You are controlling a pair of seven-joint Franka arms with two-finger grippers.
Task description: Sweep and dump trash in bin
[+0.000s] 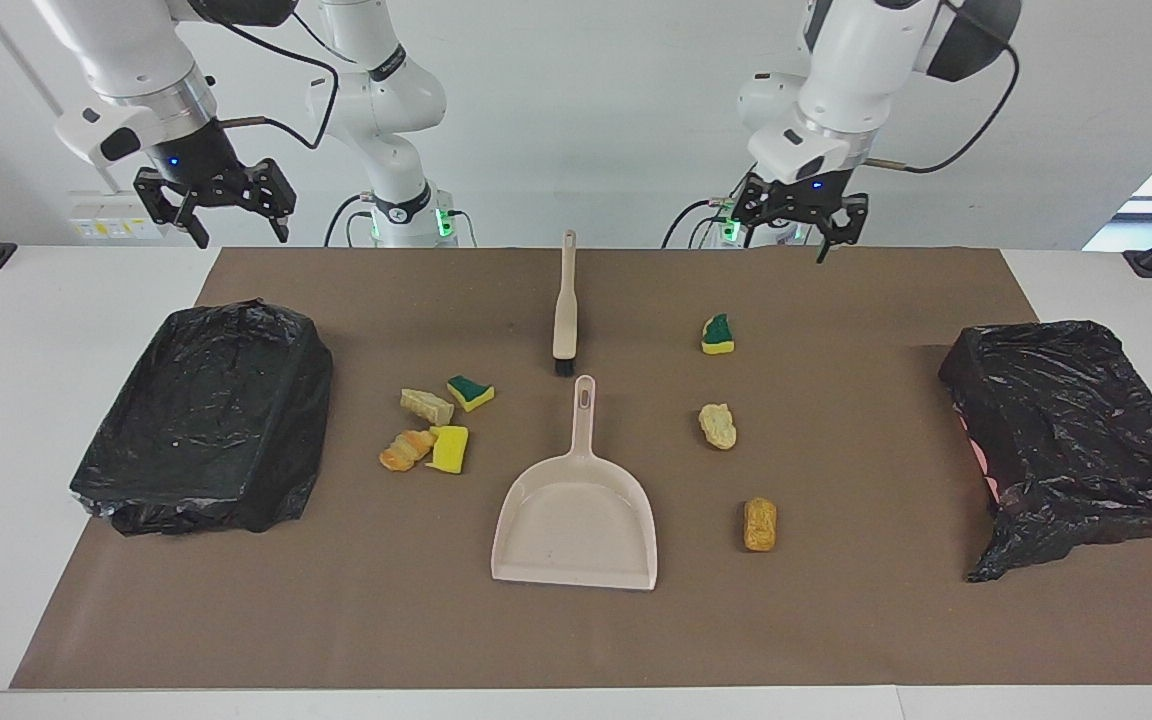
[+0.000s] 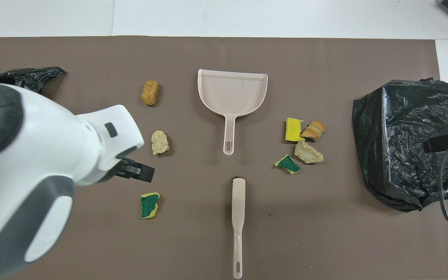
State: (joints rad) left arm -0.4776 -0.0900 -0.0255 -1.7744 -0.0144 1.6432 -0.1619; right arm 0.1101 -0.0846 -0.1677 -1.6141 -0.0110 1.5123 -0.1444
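Note:
The trash lies on the brown mat in two groups. A yellow sponge, an orange lump, a tan lump and a green-topped sponge cluster toward the right arm's end. Another green-topped sponge, a pale lump and a brown lump lie in a row toward the left arm's end. A black-bagged bin sits at the right arm's end, another bin at the left arm's. My left gripper hangs open and empty over the row of trash on its side. My right gripper waits open above its bin.
A beige dustpan lies mid-mat, handle toward the robots. A beige brush lies in line with it, nearer the robots, bristles toward the pan. In the overhead view the left arm covers its bin and part of the mat.

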